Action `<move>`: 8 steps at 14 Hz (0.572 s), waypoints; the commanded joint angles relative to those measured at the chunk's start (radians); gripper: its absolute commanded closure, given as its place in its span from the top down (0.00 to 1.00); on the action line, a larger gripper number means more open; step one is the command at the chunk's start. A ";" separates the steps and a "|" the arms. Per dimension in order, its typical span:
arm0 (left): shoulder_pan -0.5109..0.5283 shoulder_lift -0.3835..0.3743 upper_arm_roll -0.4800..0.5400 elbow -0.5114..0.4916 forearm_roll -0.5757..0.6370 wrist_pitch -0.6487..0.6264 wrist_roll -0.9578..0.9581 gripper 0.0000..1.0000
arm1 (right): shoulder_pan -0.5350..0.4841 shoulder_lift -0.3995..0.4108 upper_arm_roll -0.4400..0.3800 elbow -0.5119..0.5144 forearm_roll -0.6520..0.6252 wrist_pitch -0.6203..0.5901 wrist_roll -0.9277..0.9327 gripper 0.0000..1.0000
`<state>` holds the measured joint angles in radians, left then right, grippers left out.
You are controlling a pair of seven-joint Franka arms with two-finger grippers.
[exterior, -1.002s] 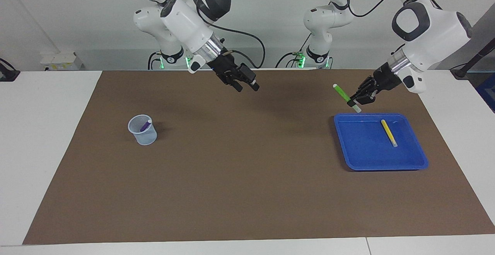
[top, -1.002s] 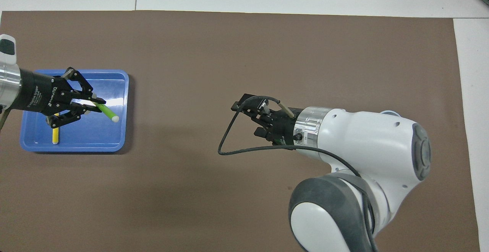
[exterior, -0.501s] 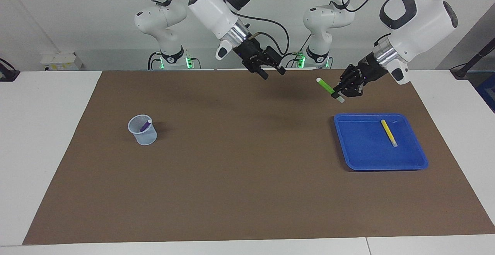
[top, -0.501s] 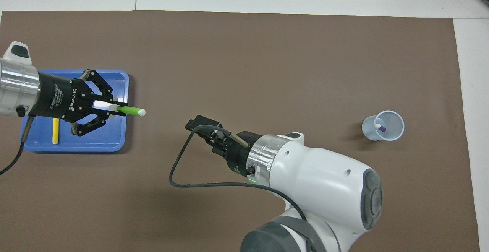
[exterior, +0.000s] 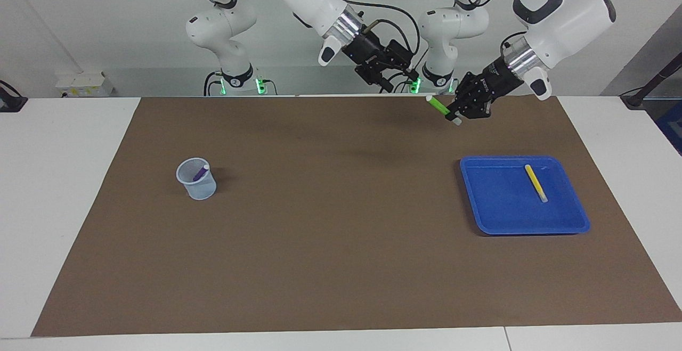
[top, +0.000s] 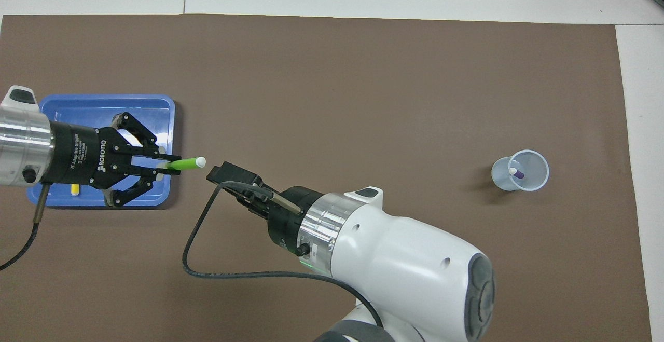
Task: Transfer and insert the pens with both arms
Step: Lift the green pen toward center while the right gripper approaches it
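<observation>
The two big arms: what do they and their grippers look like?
Both arms are glossy white with dark grey joint caps and silver wrist rings. The left gripper is black, open linkage, white lettering on its body. The right gripper is black too, with a black cable looping from its wrist.

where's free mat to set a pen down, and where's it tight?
Free: the brown mat between the cup and the blue tray, and the tray floor beside the yellow pen. Tight: up near the robots, where the left claw, holding the green pen, meets the open right claw.
</observation>
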<state>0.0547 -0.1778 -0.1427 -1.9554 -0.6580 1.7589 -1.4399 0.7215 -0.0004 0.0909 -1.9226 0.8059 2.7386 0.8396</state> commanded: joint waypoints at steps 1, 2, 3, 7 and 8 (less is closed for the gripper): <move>-0.027 -0.060 0.011 -0.060 -0.025 0.040 -0.043 0.00 | 0.012 0.092 -0.002 0.117 0.013 0.033 0.024 0.91; -0.027 -0.072 0.009 -0.074 -0.032 0.047 -0.048 0.00 | 0.015 0.120 -0.002 0.149 0.012 0.033 0.023 0.90; -0.029 -0.078 0.009 -0.082 -0.038 0.048 -0.047 0.00 | 0.024 0.146 -0.002 0.175 0.009 0.035 0.022 0.90; -0.087 -0.080 0.009 -0.086 -0.038 0.068 -0.036 0.00 | 0.047 0.184 -0.002 0.192 0.006 0.096 0.015 0.73; -0.088 -0.080 0.009 -0.086 -0.038 0.067 -0.037 0.00 | 0.047 0.184 -0.002 0.191 0.006 0.096 0.015 0.73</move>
<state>-0.0085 -0.2267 -0.1429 -2.0015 -0.6775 1.8006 -1.4713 0.7626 0.1693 0.0908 -1.7598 0.8058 2.8169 0.8510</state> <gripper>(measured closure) 0.819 0.207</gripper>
